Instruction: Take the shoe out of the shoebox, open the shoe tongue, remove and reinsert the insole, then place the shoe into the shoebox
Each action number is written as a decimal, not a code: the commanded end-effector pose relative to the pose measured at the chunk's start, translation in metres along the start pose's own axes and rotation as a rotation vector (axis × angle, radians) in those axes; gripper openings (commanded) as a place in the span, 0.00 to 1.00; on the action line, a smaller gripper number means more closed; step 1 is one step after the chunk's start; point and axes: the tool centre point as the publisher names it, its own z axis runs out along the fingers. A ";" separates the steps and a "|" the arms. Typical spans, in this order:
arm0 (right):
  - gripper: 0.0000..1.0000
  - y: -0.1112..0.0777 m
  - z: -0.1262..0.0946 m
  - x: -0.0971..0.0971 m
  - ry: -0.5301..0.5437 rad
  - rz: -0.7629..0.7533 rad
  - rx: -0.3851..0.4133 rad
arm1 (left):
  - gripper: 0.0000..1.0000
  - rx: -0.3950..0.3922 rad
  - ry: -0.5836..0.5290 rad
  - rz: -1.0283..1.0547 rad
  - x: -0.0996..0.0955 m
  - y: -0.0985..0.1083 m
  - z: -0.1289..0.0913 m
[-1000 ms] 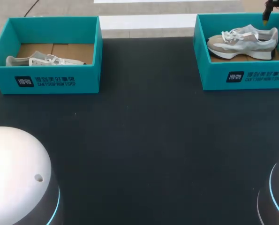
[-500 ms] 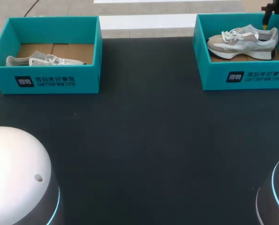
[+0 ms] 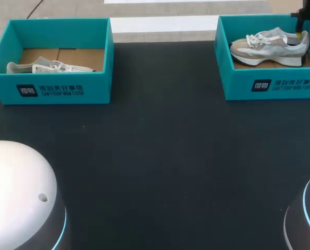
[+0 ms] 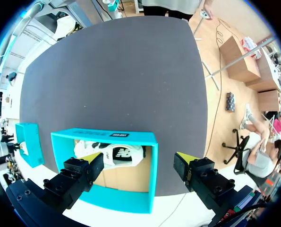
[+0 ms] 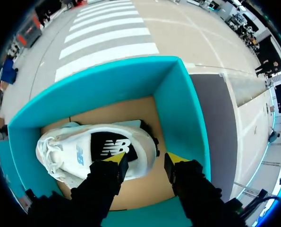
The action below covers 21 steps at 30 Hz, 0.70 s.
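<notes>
Right gripper (image 5: 145,159) closing, fingers spread over shoe (image 5: 79,151) heel, 3 o'clock end of right shoebox (image 3: 238,86). Left gripper (image 4: 140,159) released above left shoebox (image 4: 152,179).

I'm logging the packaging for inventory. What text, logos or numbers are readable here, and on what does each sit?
On the left shoebox front: dark square logo, dark print beside it; too small to quote.
On the right shoebox front: same logo and print, equally small.
On the right shoe side: white letter logo on a dark patch.
On the left shoe side: same logo, tiny.
No numbers visible.
</notes>
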 end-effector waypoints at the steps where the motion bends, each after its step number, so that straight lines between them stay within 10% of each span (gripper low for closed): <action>1: 0.50 0.008 0.011 0.003 -0.020 -0.010 0.052 | 1.00 -0.004 0.003 0.000 0.000 -0.002 0.000; 21: 0.59 0.008 0.049 0.000 -0.047 -0.015 0.077 | 1.00 -0.004 0.003 0.000 0.000 -0.002 0.000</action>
